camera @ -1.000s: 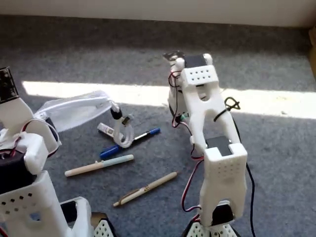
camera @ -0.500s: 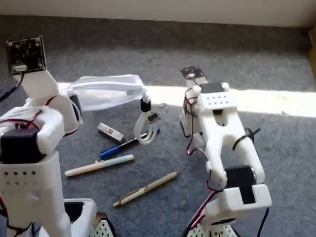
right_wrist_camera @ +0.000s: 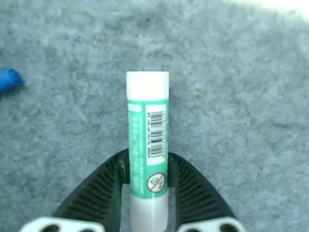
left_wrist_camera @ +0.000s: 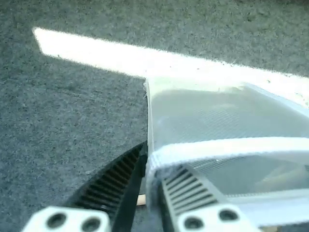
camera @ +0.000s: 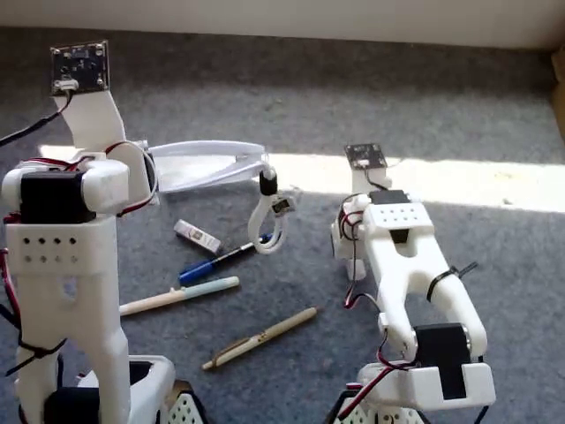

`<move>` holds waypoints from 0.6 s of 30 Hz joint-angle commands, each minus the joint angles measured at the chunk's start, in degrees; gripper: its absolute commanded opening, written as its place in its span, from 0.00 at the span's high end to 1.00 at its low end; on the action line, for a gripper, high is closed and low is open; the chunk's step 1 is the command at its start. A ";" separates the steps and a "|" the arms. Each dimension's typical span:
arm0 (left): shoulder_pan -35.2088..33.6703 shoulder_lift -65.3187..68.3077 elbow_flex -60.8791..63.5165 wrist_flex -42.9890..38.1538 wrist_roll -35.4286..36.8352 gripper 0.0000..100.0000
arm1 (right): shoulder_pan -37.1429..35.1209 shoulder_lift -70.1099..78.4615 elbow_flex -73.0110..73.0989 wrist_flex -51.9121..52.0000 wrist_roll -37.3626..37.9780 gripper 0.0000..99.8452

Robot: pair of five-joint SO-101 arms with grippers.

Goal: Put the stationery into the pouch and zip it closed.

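Observation:
My left gripper (left_wrist_camera: 153, 166) is shut on the rim of the clear mesh pouch (left_wrist_camera: 227, 121). The high view has the pouch (camera: 207, 165) held off the carpet, its white wrist strap (camera: 268, 221) dangling. My right gripper (right_wrist_camera: 147, 169) is shut on a green and white glue stick (right_wrist_camera: 147, 135) just above the carpet. The right arm (camera: 402, 252) stands to the right of the strap. Below the pouch on the carpet lie a blue pen (camera: 221, 259), a pale pen (camera: 179, 296), a beige pen (camera: 260, 337) and a small white eraser (camera: 196, 236).
Grey carpet (camera: 494, 115) with a bright sun stripe across the middle. The blue pen's cap (right_wrist_camera: 8, 79) lies on the carpet off to one side of the glue stick. The left arm's body (camera: 66, 256) rises tall at the near left.
The left arm has lifted the pouch higher and carried it to the right. The right arm has drawn back toward the near edge and shifted right.

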State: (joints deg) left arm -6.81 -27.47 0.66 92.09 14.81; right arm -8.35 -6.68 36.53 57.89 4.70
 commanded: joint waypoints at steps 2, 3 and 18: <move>0.84 -0.13 3.47 -0.18 0.26 0.99 | 0.31 -2.68 -0.31 -0.92 -0.62 0.99; 0.75 -0.13 4.26 -0.18 0.26 0.99 | 0.31 -2.68 -0.31 -0.92 -0.62 0.99; 0.57 -0.22 9.45 -3.43 0.26 0.99 | -4.00 -2.59 -0.92 3.56 -0.62 0.84</move>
State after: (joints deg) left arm -6.73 -28.62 9.54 89.45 14.81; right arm -11.60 -6.77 36.53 60.88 4.70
